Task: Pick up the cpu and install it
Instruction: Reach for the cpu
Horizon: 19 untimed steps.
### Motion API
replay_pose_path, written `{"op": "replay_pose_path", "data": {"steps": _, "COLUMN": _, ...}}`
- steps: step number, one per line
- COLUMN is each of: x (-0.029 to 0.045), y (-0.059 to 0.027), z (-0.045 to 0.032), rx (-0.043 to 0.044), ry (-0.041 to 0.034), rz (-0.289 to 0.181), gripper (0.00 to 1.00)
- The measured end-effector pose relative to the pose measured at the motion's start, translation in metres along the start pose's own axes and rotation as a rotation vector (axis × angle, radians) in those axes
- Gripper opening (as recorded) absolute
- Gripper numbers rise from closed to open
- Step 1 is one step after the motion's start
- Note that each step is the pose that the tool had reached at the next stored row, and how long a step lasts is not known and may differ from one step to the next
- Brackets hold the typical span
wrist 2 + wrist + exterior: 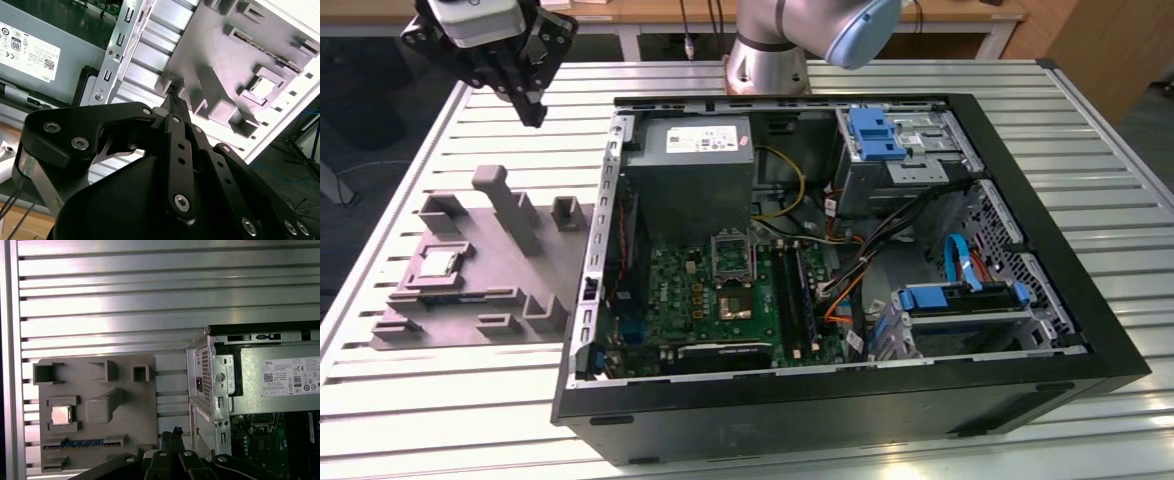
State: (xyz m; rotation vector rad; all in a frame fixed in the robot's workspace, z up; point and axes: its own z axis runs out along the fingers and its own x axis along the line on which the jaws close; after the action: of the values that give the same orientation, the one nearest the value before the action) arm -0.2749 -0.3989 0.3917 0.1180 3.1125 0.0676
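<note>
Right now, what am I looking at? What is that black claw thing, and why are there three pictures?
It is a robot arm with a black claw at its end, called a gripper. The exterior view comes from a camera standing off the arm, so it sees the whole metal table. The two wrist views come from cameras that ride on the arm, so they look past the gripper at what is under it. On the table lies an opened computer case with its green board showing. Beside it, at the exterior view's left, lies a grey tray. In a pocket of that tray sits the cpu, a small silvery square chip. The gripper hangs in the air near the tray, shut, and holds nothing. The cpu is not picked up yet.
</note>
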Motion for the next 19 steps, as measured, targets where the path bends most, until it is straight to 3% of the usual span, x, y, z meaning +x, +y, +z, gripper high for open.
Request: {"op": "replay_pose_path", "data": {"steps": 19, "x": 0.0099, "y": -0.0008, "z": -0.0002, "rx": 0.0, "ry": 0.0, "rz": 0.0, "gripper": 0.11}}
